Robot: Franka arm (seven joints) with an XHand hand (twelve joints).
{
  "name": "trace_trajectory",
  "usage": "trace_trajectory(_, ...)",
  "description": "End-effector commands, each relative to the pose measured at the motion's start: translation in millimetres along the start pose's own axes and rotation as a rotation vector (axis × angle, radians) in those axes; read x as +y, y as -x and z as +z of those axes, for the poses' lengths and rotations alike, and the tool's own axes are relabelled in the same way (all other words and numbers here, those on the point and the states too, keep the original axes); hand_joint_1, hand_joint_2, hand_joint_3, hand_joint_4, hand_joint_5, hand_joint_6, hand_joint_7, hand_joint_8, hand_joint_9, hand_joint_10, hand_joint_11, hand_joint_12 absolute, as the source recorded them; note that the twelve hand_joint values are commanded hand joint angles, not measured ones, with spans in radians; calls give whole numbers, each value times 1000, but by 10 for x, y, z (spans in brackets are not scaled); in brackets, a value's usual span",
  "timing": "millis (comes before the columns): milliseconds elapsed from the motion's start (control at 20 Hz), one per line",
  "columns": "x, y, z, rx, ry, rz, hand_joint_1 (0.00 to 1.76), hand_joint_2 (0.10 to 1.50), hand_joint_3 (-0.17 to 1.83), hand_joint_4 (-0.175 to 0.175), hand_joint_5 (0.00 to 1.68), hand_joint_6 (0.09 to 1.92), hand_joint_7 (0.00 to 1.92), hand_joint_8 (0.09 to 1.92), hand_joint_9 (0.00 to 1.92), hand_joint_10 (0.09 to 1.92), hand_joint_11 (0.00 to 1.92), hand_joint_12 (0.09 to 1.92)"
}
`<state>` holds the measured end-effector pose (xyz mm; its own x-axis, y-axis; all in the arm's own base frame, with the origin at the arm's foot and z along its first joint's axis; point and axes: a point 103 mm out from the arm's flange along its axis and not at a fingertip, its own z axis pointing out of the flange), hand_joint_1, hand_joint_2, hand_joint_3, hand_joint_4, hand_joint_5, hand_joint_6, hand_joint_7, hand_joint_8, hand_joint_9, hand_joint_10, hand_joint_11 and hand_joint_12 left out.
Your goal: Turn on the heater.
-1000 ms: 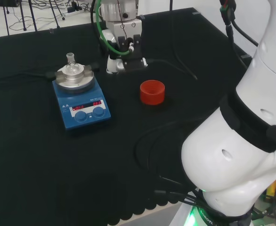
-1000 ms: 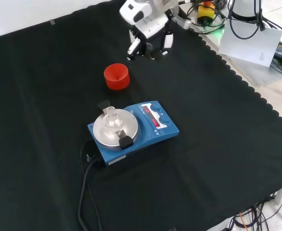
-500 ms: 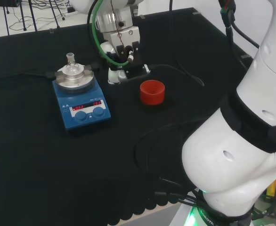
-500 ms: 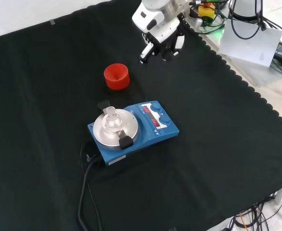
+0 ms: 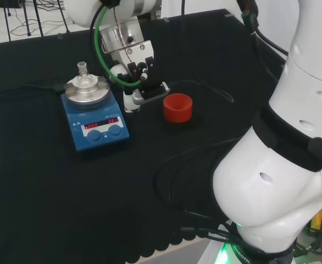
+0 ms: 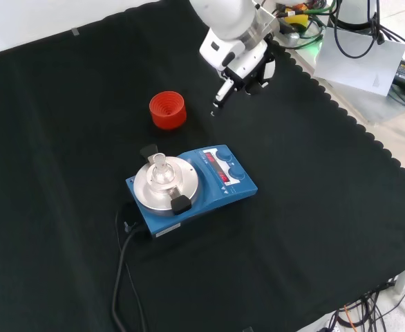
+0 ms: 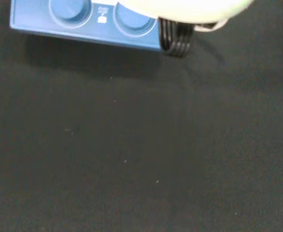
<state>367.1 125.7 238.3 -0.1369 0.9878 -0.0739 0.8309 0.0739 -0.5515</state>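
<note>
Blue heater [image 6: 213, 185] on the cloth, apart from the raised robot hand [image 6: 242, 69]; one finger extended, others curled, nothing held

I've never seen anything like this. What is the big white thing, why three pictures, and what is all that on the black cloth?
The big white shapes are links of one robot arm. It ends in a black and white hand that holds nothing. One camera looks over the arm from behind, one looks down from the front, and one sits at the wrist. On the black cloth stands a blue heater with two knobs, a lit red display and a small glass flask on its round metal plate. Beside it stands a red ribbed ring, a flask stand.
</note>
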Motion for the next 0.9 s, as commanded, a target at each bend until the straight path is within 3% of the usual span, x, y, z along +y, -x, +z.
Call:
trace_trajectory(50,-24,-131,58,-10,-44,-43,1380,660,994,-46,232,157,1492,1727,1661,1455,1335,1247)
trace_trajectory(900,12,-261,257,-17,-141,-112,1404,647,1049,-18,199,87,1505,1751,1661,1483,1315,1289)
